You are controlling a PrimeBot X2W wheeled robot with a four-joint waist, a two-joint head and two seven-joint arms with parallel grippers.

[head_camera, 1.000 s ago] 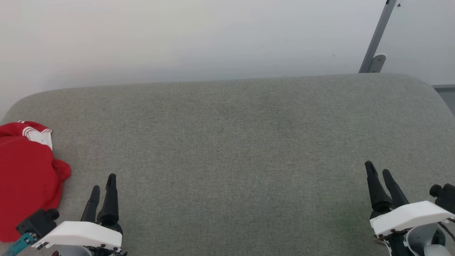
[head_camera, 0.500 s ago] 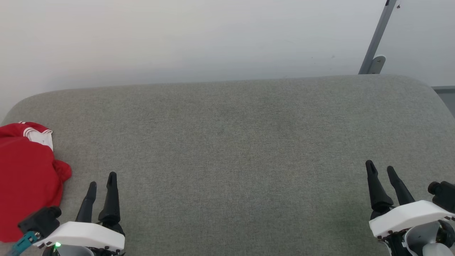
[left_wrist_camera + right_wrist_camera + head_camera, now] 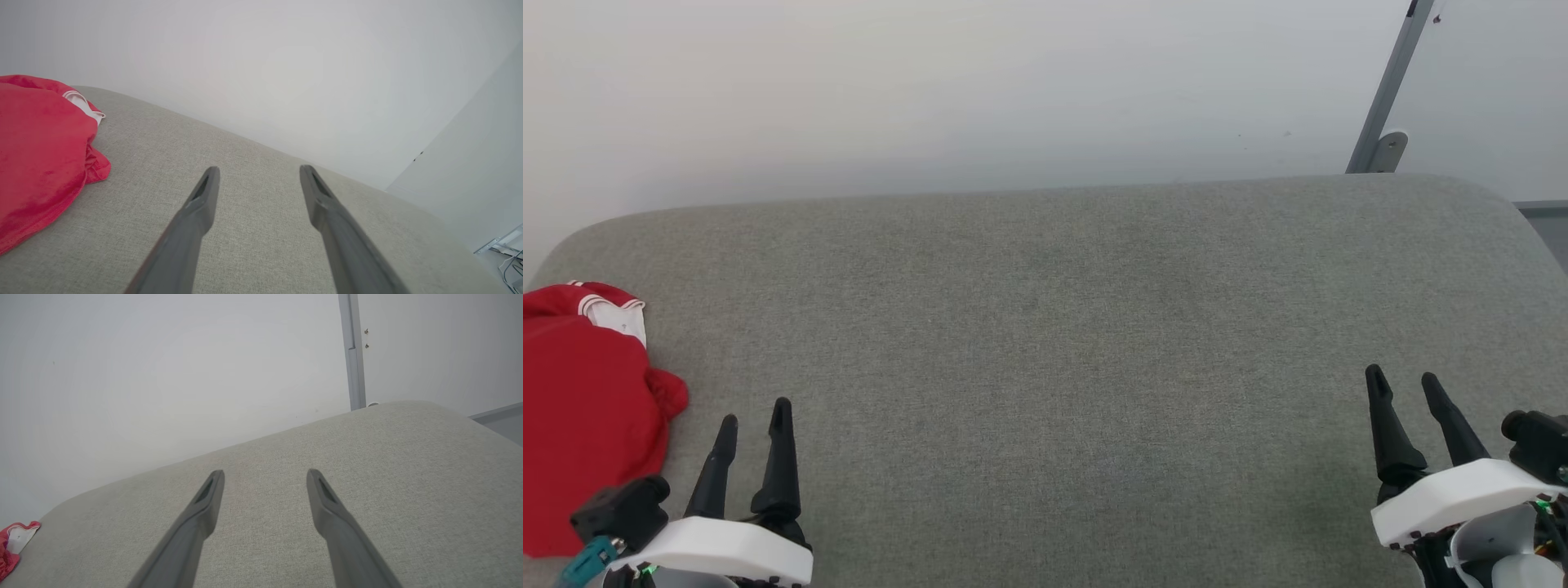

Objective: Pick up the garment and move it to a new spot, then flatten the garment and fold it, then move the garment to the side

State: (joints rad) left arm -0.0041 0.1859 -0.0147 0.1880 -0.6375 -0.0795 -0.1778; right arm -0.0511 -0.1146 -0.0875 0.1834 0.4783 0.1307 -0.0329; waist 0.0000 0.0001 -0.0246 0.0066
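Currently left end effector (image 3: 755, 412) and right end effector (image 3: 1401, 375) gape wide, garment (image 3: 580, 425) bunched on cushion (image 3: 1054, 343).

Garment (image 3: 580, 408) far L on cushion (image 3: 1045, 327) (wall (image 3: 931, 82) behind).

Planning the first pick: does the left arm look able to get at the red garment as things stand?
Probably yes. The left tool is open and empty, the garment lies close on its left on the grey cushion, and nothing stands between them.
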